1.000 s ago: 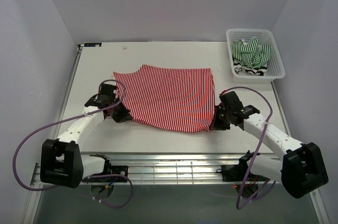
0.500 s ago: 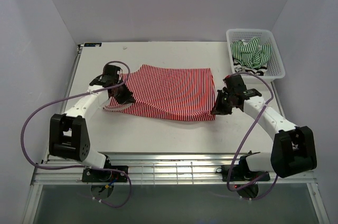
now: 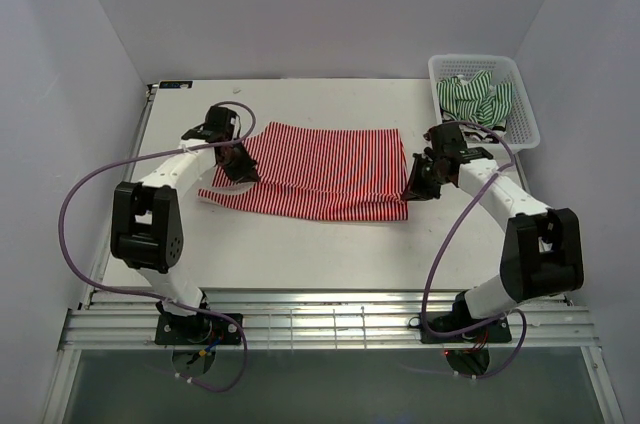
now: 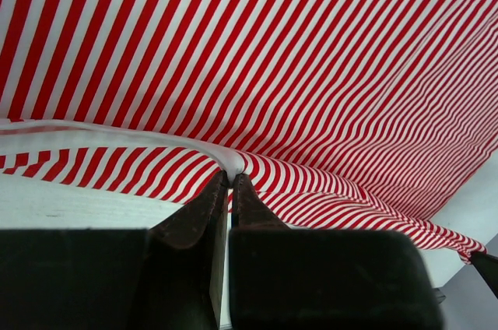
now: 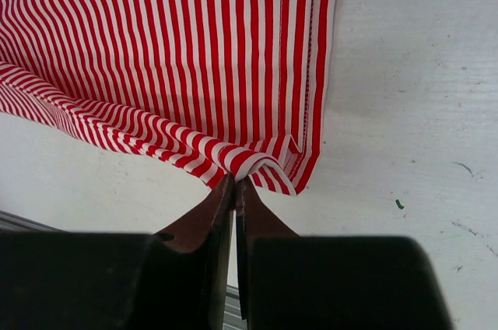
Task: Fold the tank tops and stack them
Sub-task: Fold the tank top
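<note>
Change over the last second: both arms are farther from their bases, and the near edge of the red-and-white tank top [image 3: 320, 169] is carried toward the far side. The cloth covers less of the desk [image 3: 320, 244] front to back than it did.

Left tool [image 3: 238, 162] is clenched on a pinch of the top's left edge. Right tool [image 3: 418, 184] is clenched on the doubled corner at the right; the wrist view shows the fold caught at its tips.

Reading: fold 1 of this top is under way and not yet laid down. The near-left corner trails loose on the desk. No stack yet.

Container: 1 white lattice basket [image 3: 527, 124] at the far right corner. It holds the green-and-white top [image 3: 475, 96], crumpled, and the black-and-white top [image 3: 468, 132] partly under it. Both are unfolded.
</note>
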`<state>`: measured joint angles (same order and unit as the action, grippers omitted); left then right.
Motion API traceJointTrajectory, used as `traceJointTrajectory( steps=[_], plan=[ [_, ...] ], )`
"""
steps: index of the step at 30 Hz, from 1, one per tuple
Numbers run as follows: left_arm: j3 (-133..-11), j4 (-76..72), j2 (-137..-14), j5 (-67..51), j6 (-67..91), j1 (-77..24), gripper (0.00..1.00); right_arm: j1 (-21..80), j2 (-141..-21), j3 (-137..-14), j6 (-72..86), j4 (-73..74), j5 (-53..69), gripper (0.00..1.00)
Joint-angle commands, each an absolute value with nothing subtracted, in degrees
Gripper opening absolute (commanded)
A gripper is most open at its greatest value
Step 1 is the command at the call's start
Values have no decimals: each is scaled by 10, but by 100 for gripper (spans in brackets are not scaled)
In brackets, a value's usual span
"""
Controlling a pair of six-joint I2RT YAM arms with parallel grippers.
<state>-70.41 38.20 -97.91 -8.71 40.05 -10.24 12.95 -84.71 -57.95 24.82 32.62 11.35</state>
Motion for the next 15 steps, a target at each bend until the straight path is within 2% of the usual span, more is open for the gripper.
traceJointTrajectory(
  steps=[1, 15],
  plan=[
    [-736, 381, -985, -63, 397, -103, 0, 124, -867, -616, 229, 330, 123, 8],
    [-772, 378, -1032, -43, 399, -102, 0, 122, -926, -662, 210, 300, 95, 8]
  ],
)
